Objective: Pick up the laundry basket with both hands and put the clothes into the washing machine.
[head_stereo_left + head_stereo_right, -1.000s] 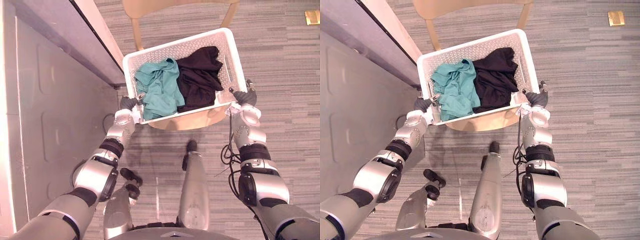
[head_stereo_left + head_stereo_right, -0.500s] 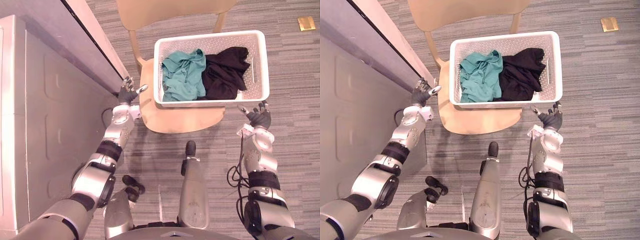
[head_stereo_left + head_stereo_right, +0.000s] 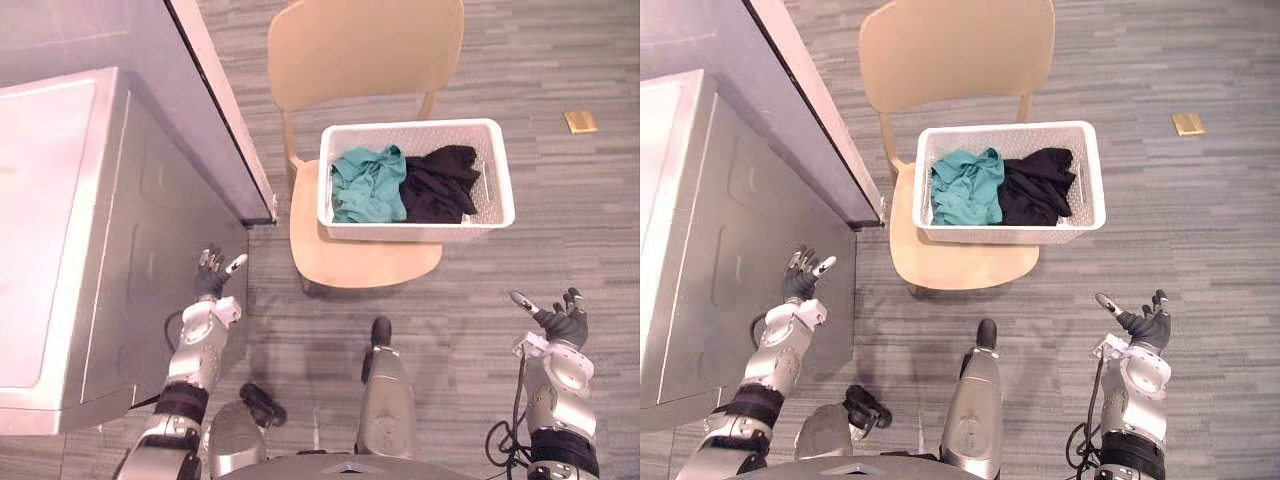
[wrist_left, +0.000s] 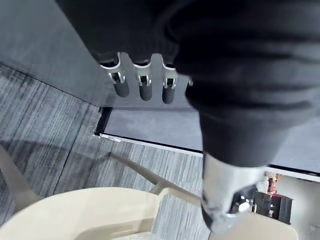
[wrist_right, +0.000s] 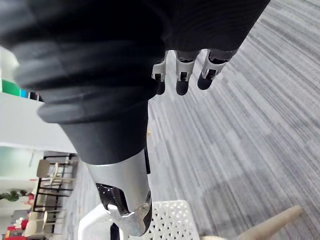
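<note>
Overhead, the left eye view shows a white perforated laundry basket point(image 3: 415, 231) resting on the seat of a pale wooden chair point(image 3: 365, 265), well ahead of both sets of fingertips. Inside it, a crumpled teal garment point(image 3: 365, 185) and a black garment point(image 3: 440, 185) lie side by side. The left hand point(image 3: 213, 277) hovers just beside the grey washing machine point(image 3: 60, 230), fingers spread and empty, with the basket away on its thumb side. The right hand point(image 3: 560, 322) is likewise spread and empty, well short of the basket's near corner.

The right eye view gives the same layout: neither hand touches the basket or the chair.

The left wrist view looks past straight, relaxed fingers point(image 4: 142, 85). Beyond the fingertips are a dark panel point(image 4: 150, 125) and striped carpet point(image 4: 40, 115), and the chair's pale edge lies near the thumb point(image 4: 225, 200).

The right wrist view shows straight fingers point(image 5: 181, 80) over the carpet, with a corner of the white basket past the thumb tip.

By its look, the basket is light, stiff plastic with a smooth rim that could slip. The clothes are soft and would shift if it tilts. The best hold is probably one hand on each short end, fingers curled under the rim, lifting level.
</note>
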Tool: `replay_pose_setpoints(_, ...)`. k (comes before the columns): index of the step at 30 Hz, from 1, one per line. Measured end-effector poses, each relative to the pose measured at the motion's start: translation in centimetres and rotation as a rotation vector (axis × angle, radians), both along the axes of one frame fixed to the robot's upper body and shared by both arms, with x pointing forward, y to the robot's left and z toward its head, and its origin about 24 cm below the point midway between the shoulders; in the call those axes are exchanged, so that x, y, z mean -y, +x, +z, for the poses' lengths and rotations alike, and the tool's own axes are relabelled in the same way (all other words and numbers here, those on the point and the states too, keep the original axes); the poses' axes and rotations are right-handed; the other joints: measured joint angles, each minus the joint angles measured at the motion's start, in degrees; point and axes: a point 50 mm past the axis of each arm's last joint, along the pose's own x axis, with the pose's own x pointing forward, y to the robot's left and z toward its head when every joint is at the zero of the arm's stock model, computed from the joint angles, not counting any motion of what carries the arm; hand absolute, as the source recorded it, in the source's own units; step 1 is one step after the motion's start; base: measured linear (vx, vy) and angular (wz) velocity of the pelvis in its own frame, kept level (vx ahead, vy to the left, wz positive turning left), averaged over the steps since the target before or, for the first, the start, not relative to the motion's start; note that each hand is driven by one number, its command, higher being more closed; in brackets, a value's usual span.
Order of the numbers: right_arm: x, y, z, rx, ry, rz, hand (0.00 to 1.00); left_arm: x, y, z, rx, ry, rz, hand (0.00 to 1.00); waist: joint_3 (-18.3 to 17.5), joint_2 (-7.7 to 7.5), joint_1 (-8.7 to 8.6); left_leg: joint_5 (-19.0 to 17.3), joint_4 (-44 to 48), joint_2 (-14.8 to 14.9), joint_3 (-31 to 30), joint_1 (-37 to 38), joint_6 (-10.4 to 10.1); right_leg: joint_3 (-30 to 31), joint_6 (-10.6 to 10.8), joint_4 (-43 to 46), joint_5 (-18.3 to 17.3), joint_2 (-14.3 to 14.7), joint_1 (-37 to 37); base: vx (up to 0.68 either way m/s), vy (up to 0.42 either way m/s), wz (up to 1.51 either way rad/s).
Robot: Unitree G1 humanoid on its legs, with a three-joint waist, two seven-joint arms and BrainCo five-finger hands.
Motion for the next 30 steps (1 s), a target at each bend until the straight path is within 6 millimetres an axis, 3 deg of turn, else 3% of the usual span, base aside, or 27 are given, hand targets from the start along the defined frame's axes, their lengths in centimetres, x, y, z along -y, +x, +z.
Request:
replay_pose_setpoints(5, -0.8, -0.5, -1.9, -0.039, 0.061, 0.001, 0.0, -0.4, -2.1, -1.8, -0.053, -0.039, 0.032, 0.0, -2.0, 0.0, 0.22, 0.0, 0.3, 0.6, -2.2, 0.0, 0.0, -2.3, 0.0, -1.2, 0.1, 0.1, 2.7, -0.01, 0.023, 0.16)
replay_pose_setpoints(9, -1.0, -0.5, -2.1, -0.051, 0.054, 0.004, 0.0, -0.6, -3.5, -3.0, -0.099, -0.046, 0.043, 0.0, -2.4, 0.09, 0.22, 0.0, 0.2, 0.6, -2.3, 0.4, 0.0, -2.3, 0.1, -1.8, 0.5, 0.1, 3.4, -0.05, 0.02, 0.0)
replay_pose_setpoints(12, -1.1, -1.8, -3.1, -0.074, 0.072, -0.033, 0.0, 0.1, -4.9, -4.5, -0.157, -0.075, 0.037, 0.0, -4.2, 0.39, 0.1, 0.1, -0.6, 0.4, -2.6, 1.0, -0.1, -2.6, 0.2, -3.0, 0.9, 0.4, 4.5, -0.04, 0.014, 0.02)
replay_pose_setpoints(17, -4.1, -6.7, -7.9, -0.161, 0.222, -0.109, 0.0, 0.5, -9.0, -9.1, -0.393, -0.07, 0.058, 0.0, -7.1, 0.39, -0.36, 0.8, -3.0, -0.5, -2.5, 3.6, -0.4, -3.4, 0.3, -4.1, 0.8, 0.4, 7.0, 0.0, 0.0, 0.0)
replay_pose_setpoints(18, -5.5, -9.2, -10.4, -0.243, 0.31, -0.146, 0.0, 0.4, -11.0, -10.8, -0.494, -0.086, 0.094, 0.0, -8.7, 0.35, -0.65, 1.0, -3.7, -0.5, -2.5, 4.1, -0.6, -3.8, 0.3, -4.6, 0.8, 0.5, 7.7, 0.02, 0.017, 0.03)
replay_pose_setpoints(21, -7.9, -13.2, -13.9, -0.388, 0.45, -0.187, 0.0, 0.0, -14.0, -12.8, -0.639, -0.098, 0.131, 0.0, -9.7, 0.18, -0.92, 1.1, -4.6, -0.5, -2.2, 5.8, -0.8, -4.0, 0.3, -5.1, 0.8, 0.8, 9.3, 0.01, 0.023, -0.03)
replay_pose_setpoints(22, -9.3, -15.3, -15.5, -0.479, 0.521, -0.201, 0.0, -0.5, -16.2, -14.0, -0.732, -0.125, 0.186, 0.0, -10.8, 0.0, -1.36, 1.0, -4.7, -0.5, -2.2, 5.9, -1.0, -4.0, 0.4, -5.1, 0.4, 0.9, 9.7, -0.03, 0.027, -0.03)
replay_pose_setpoints(24, -10.7, -16.7, -16.7, -0.562, 0.595, -0.192, 0.0, -1.3, -17.8, -14.7, -0.797, -0.134, 0.243, 0.0, -11.4, -0.14, -1.45, 0.8, -4.9, -0.5, -2.1, 7.0, -0.9, -3.9, 0.2, -4.8, -0.1, 1.0, 10.4, -0.01, 0.02, -0.05)
replay_pose_setpoints(27, -11.6, -17.4, -17.4, -0.621, 0.638, -0.162, 0.0, -1.9, -19.3, -15.1, -0.854, -0.129, 0.277, 0.0, -12.8, -0.24, -1.43, 0.7, -4.8, -0.4, -2.0, 7.9, -1.1, -3.5, 0.1, -3.0, -1.2, 1.0, 10.4, -0.04, 0.018, -0.05)
replay_pose_setpoints(30, -12.2, -15.3, -17.9, -0.66, 0.625, -0.052, 0.0, -1.9, -19.7, -15.2, -0.881, -0.115, 0.274, 0.0, -13.4, -0.59, -1.13, 1.0, -4.1, 0.1, -2.0, 8.3, -1.5, -2.6, -0.3, 1.2, -3.7, 0.9, 8.7, -0.05, -0.015, -0.03)
